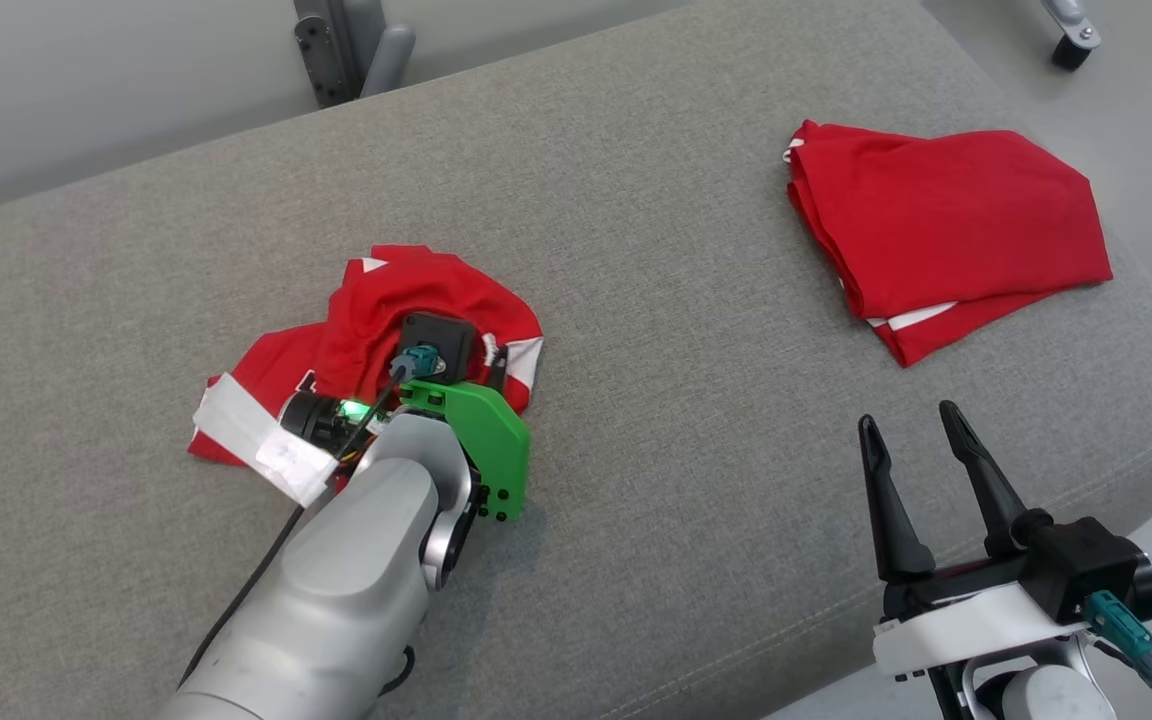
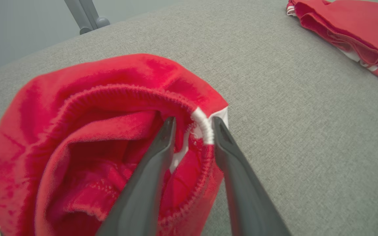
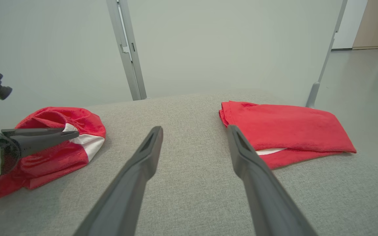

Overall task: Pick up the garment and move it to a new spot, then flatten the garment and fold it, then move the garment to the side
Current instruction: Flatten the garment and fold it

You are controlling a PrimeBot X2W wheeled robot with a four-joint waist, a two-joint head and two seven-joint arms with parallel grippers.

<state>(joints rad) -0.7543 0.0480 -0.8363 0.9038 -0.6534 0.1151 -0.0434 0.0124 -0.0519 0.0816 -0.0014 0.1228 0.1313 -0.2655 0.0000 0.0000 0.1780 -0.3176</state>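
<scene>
The crumpled red garment (image 1: 406,290) with white trim lies on the left of the grey cushion (image 1: 636,200). My left gripper (image 1: 481,350) reaches into it from the near side. In the left wrist view its fingers (image 2: 194,123) straddle the ribbed hem of the garment (image 2: 77,98). One finger is inside the opening and the other outside. They stand partway closed with a gap between them. Seen from the right wrist, the left gripper (image 3: 74,132) lies over the garment (image 3: 61,157). My right gripper (image 1: 906,415) (image 3: 194,127) hovers open and empty over the cushion's near right.
A second red garment (image 1: 946,220) (image 2: 356,29) (image 3: 290,127) lies folded at the far right of the cushion. The cushion's rounded edge drops to the floor on the right. Metal frame posts (image 1: 346,45) and a caster wheel (image 1: 1071,45) stand behind.
</scene>
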